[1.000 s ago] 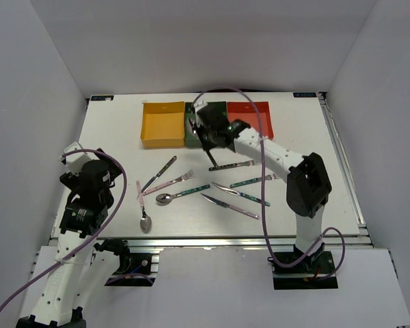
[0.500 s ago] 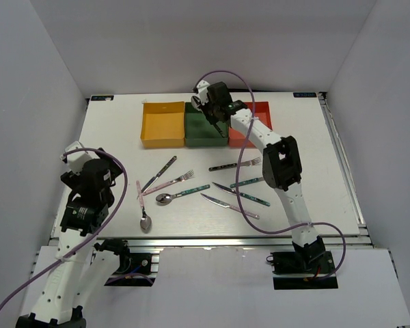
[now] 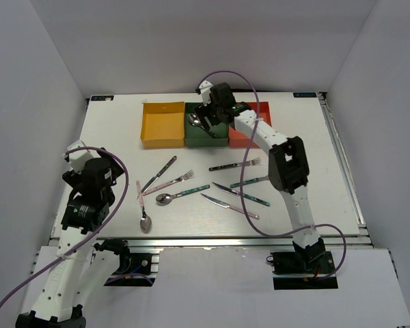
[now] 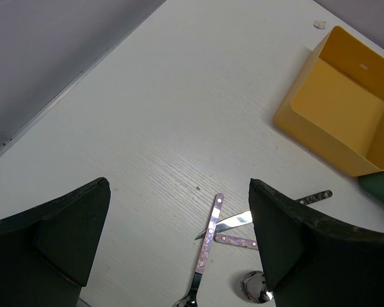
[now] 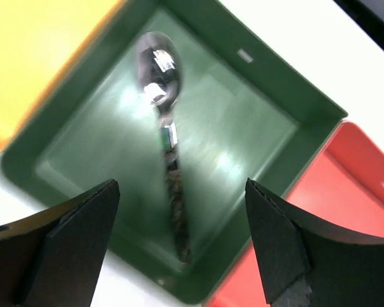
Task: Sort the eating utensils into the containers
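Lying in green bin [image 5: 249,137], spoon [image 5: 169,160], beneath wide-spread right end effector [image 5: 180,192]

White table [image 3: 307,150], pale walls [image 3: 191,41] around; a dark tag [image 3: 101,98] at its far-left corner; another tag [image 3: 304,95] far-right.

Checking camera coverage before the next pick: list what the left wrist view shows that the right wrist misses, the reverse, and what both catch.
Left wrist only: a pink-handled spoon on the table, a second spoon's bowl and a dark-handled utensil beside it. Right wrist only: a dark-handled spoon inside the green bin, and the red bin. Both: the table, the yellow bin, and the green bin, just a sliver in the left wrist view.
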